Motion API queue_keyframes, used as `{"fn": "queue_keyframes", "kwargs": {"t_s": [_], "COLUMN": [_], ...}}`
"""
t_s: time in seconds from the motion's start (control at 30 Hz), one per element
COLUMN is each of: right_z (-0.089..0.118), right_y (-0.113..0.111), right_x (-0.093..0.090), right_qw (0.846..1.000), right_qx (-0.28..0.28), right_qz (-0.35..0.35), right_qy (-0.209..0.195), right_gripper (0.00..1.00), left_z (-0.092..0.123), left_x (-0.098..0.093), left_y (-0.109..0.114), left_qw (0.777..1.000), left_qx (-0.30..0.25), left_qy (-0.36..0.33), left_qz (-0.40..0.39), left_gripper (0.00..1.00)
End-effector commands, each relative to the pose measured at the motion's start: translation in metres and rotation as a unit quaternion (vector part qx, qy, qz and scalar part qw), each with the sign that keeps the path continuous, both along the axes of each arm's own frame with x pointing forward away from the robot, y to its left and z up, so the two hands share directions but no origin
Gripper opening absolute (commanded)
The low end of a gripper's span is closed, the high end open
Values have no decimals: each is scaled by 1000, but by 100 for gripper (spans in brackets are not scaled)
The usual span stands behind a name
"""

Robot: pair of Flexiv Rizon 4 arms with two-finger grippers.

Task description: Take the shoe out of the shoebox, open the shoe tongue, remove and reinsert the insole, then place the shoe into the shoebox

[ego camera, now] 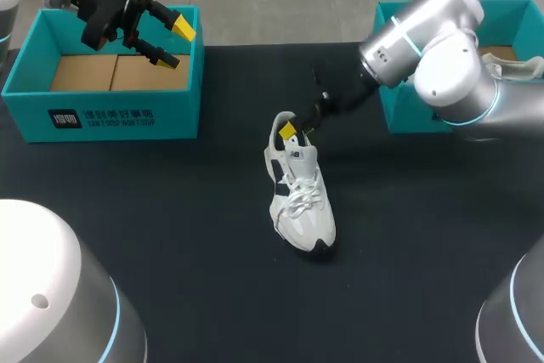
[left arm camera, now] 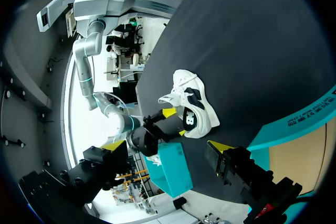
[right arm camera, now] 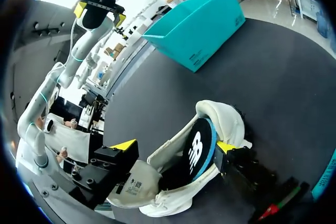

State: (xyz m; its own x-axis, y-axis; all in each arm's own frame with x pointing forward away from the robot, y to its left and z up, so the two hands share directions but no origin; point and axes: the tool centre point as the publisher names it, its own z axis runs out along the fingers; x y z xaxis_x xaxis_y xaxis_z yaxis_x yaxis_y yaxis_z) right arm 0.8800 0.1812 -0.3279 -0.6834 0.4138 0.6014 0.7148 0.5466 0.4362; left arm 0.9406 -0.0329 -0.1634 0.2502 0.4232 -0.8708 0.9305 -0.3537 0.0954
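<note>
– Between the right gripper's [right arm camera: 174, 147] fingers, what sits?
– They are spread wide, astride the heel opening of the white shoe [right arm camera: 223, 121]. A black insole [right arm camera: 197, 150] stands on edge in the gap, unclamped.
– Where's the shoe?
– Upright on the dark table [ego camera: 170, 235]. The left gripper [ego camera: 174, 42] hangs open and empty over the teal shoebox [ego camera: 102, 116].

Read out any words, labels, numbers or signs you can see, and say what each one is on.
On the left shoebox, front wall: a white logo and lines of print, too blurred to read.
On the insole: a white logo mark, no words.
On the shoe, side: a dark emblem, no readable text.
On the tongue label: tiny print, too small to read.
</note>
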Motion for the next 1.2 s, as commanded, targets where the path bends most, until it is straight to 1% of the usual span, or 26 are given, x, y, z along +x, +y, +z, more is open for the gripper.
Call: {"fn": "queue_keyframes", "kwargs": {"t_s": [0.03, 0.17, 0.3, 0.33, 0.37, 0.43, 0.47, 0.5, 0.53, 0.7, 0.77, 1.2], "right_z": [14, 21, 29, 31, 32, 35, 36, 37, 38, 40, 40, 40], "right_y": [-4, -7, -9, -9, -9, -8, -8, -7, -7, -10, -13, -13], "right_x": [0, 6, 11, 12, 13, 15, 16, 16, 17, 19, 19, 19], "right_qw": [1000, 999, 998, 998, 997, 995, 994, 993, 992, 988, 984, 984], "right_qx": [-14, -19, -41, -50, -63, -85, -96, -99, -101, -118, -130, -130], "right_qz": [-10, -23, -41, -43, -46, -49, -53, -58, -64, -101, -117, -117], "right_qy": [-9, -17, -24, -23, -21, -24, -26, -27, -29, -24, -36, -36], "right_gripper": [100, 100, 100, 97, 91, 52, 38, 14, 0, 0, 0, 0], "left_z": [0, 0, 0, 0, 0, 0, 0, 0, 0, 0, 0, 0], "left_x": [0, 0, 0, 0, 0, 0, 0, 0, 0, 0, 0, 0], "left_y": [0, 0, 0, 0, 0, 0, 0, 0, 0, 0, 0, 0], "left_qw": [1000, 1000, 1000, 1000, 1000, 1000, 1000, 1000, 1000, 1000, 1000, 1000], "left_qx": [1, 1, 1, 1, 1, 1, 1, 1, 1, 1, 1, 1], "left_qy": [0, 0, 0, 0, 0, 0, 0, 0, 0, 0, 0, 0], "left_qz": [-1, -1, -1, -1, -1, -1, -1, -1, -1, -1, -1, -1], "left_gripper": [100, 100, 100, 100, 100, 100, 100, 100, 100, 100, 100, 100]}}
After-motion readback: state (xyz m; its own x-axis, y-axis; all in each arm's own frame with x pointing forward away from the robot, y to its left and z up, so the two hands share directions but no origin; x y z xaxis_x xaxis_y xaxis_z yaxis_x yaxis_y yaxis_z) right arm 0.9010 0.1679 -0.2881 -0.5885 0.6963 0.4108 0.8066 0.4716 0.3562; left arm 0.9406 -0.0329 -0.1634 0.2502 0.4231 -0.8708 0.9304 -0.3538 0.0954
